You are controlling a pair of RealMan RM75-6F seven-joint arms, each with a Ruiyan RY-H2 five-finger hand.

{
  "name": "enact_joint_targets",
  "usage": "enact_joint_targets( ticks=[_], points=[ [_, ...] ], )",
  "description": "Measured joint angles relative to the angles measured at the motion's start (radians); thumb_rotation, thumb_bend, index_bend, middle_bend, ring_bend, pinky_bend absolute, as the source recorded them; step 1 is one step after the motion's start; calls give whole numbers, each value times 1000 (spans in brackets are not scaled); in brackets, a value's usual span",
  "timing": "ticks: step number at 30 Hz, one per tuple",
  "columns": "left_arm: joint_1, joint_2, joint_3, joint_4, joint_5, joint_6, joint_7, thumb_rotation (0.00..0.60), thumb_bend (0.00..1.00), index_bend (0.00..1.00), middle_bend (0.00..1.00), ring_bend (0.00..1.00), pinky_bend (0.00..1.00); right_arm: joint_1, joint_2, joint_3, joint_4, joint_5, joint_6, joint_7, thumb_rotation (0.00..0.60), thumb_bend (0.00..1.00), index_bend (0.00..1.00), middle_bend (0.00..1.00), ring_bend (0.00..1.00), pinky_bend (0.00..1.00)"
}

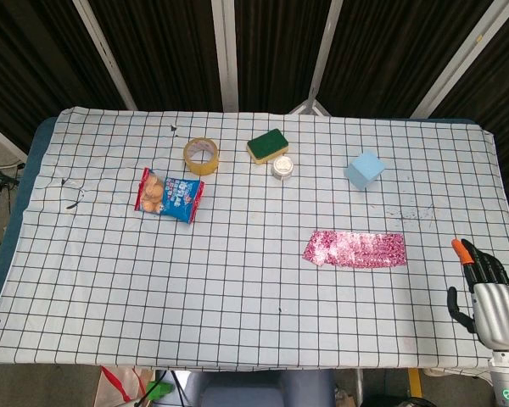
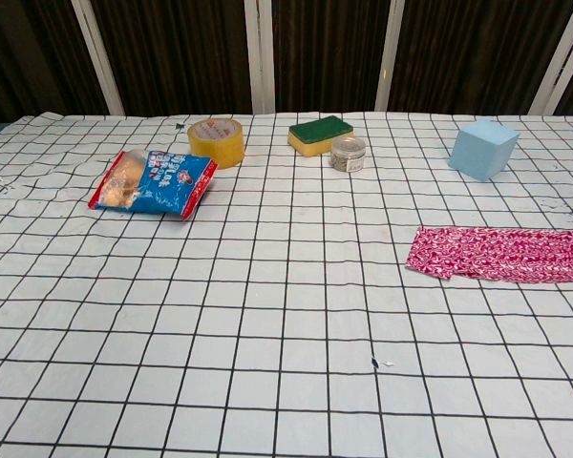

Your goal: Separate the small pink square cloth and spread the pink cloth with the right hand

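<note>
**Right hand waits off the cloth; the reach comes first**

The pink cloth (image 1: 355,249) lies folded into a long strip on the right half of the table (image 1: 237,322), well clear of everything else. In the chest view it shows at the right edge, flat, with a thicker lapped end on its left.

The right hand (image 1: 485,292) sits near the table's front right corner, apart from the cloth, fingers extended and slightly spread, holding nothing. The left hand is not clearly shown: only a dark tip at the far left edge of the head view, so I cannot tell how it is set.

To do this step well, I judge the hand should come in low over the strip's near long edge, pinch only the top layer, then draw it toward the robot so the fold opens rather than the whole strip sliding. Thin fabric on a smooth covering probably drags easily; a light pinch and slow pull should help.

Count, from both views:
- one cloth
- one snack bag (image 1: 169,195)
- one tape roll (image 1: 201,156)
- one sponge (image 1: 266,146)
- one small tin (image 1: 282,167)
- one blue cube (image 1: 364,170)
</note>
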Motion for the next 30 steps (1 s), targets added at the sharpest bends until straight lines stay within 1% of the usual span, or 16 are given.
enact_joint_targets(
  ticks=[8,13,20,23,26,28,30],
  points=[
    [-1,-2,2,0,14,3,3,600,258,150,0,0,101,0,-2,-3,5,5,-6,-5,600,610,0,77,115,120],
    [4,-6,2,6,33,24,1,600,258,150,0,0,101,1,-3,-1,6,2,-3,-6,600,610,0,77,115,120],
    [-2,-12,-4,18,24,13,-6,600,258,149,0,0,101,5,-8,-4,8,-1,-13,-19,600,610,0,77,114,120],
    [-1,-12,1,12,28,14,4,600,258,149,0,0,101,5,-15,-5,5,-2,-12,-33,600,610,3,84,139,120],
    [1,-12,6,4,30,12,13,600,258,149,0,0,101,3,-29,-2,-5,3,-3,-57,600,610,52,176,232,156],
    [1,-12,6,1,27,10,15,600,258,149,0,0,101,2,-45,1,-15,5,4,-81,600,610,84,262,308,225],
    [0,-11,5,-1,23,6,17,600,258,149,0,0,101,3,-64,2,-22,0,7,-106,600,610,102,335,369,271]
  ],
)
